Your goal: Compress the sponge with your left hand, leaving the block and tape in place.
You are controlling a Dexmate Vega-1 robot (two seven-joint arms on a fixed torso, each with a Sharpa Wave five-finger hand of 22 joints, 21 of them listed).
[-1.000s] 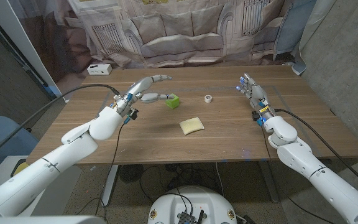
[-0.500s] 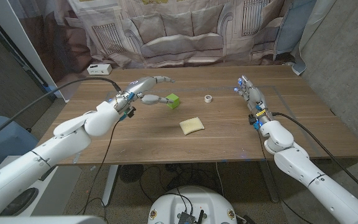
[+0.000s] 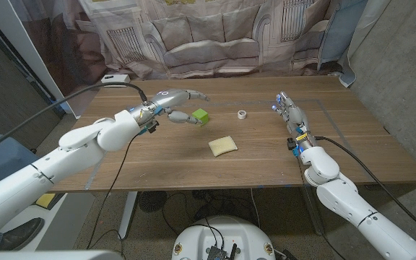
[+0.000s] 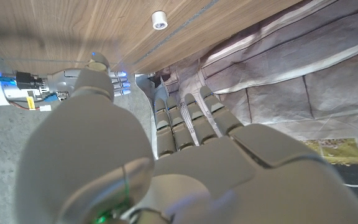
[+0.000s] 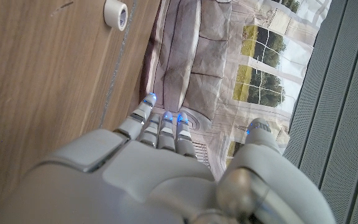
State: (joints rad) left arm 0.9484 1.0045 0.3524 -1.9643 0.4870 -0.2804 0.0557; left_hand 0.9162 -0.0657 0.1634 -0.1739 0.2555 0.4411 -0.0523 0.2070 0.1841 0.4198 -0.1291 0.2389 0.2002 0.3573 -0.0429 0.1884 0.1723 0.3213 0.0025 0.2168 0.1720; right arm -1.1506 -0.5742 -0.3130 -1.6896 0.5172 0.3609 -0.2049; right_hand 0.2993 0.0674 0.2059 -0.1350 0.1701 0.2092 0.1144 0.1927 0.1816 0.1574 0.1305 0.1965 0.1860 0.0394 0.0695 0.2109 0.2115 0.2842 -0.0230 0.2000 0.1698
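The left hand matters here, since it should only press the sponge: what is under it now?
Under the left hand lies bare table, with the green block just past its fingertips. The yellow sponge lies apart, nearer the front edge. Any contact with the block cannot be told.

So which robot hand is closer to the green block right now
The left robot hand. It hovers open just beside the green block, though whether it touches the block cannot be told. The right robot hand stands far across the table, beyond the tape roll.

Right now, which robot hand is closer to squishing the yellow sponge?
Probably the left hand. It hovers open by the green block, a short way from the sponge. The right hand stands off at the table's far side, past the tape.
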